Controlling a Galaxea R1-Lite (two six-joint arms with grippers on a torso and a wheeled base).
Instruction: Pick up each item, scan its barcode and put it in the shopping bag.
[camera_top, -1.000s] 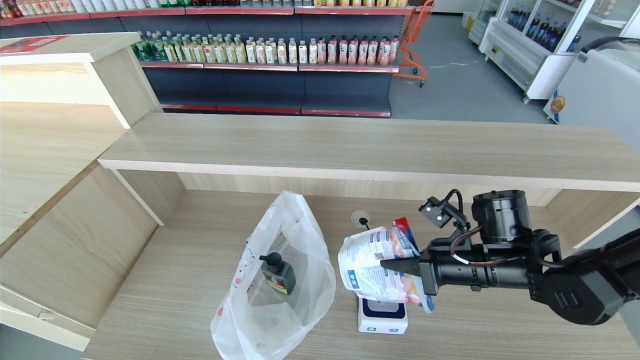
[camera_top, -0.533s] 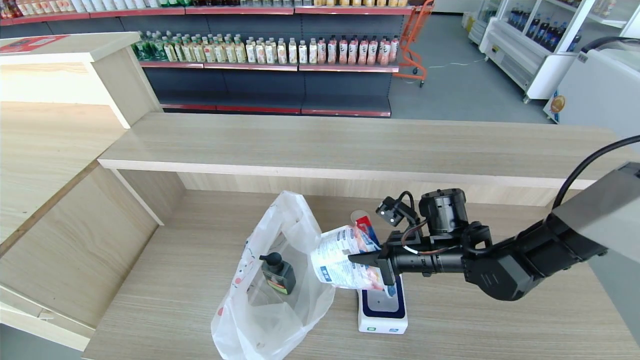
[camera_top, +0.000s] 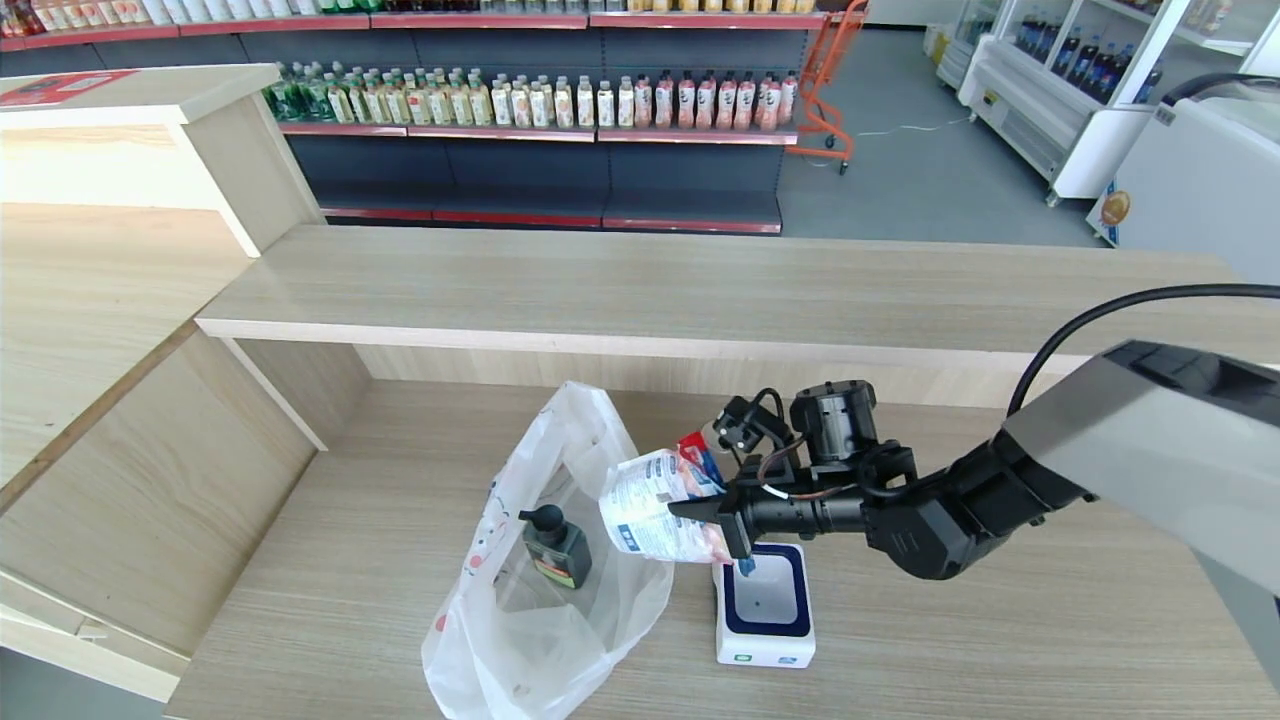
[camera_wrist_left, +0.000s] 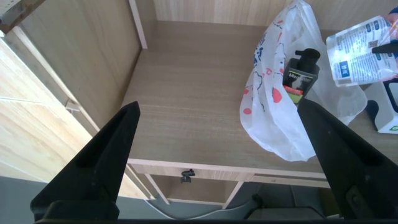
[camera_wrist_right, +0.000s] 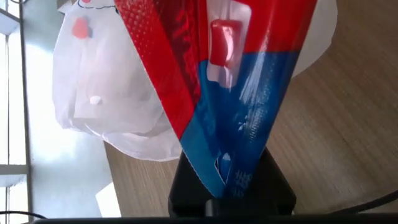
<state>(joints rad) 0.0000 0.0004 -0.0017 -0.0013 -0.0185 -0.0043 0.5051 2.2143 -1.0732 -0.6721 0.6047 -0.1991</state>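
Shopping bag (camera_top: 540, 600) lies open on desk (camera_top: 950, 650), pump bottle (camera_top: 556, 552) inside, scanner (camera_top: 765, 612) just beside it. Right tool (camera_top: 692, 513) is clamped on snack pouch (camera_top: 648, 508), held over bag's right rim; bag mouth lies left and below. Left tool (camera_wrist_left: 221, 124) is spread wide, empty, well apart. Right arm nearer.

On the table (camera_top: 1000, 620) the bag (camera_top: 545, 600) stands just left of the scanner (camera_top: 765, 615). A bottle (camera_top: 556, 548) stands upright inside the bag. The right tool (camera_top: 700, 515) hangs above the scanner's far left corner and holds a pouch (camera_top: 650, 505) over the bag's right rim. A raised ledge (camera_top: 700, 290) runs behind them all.
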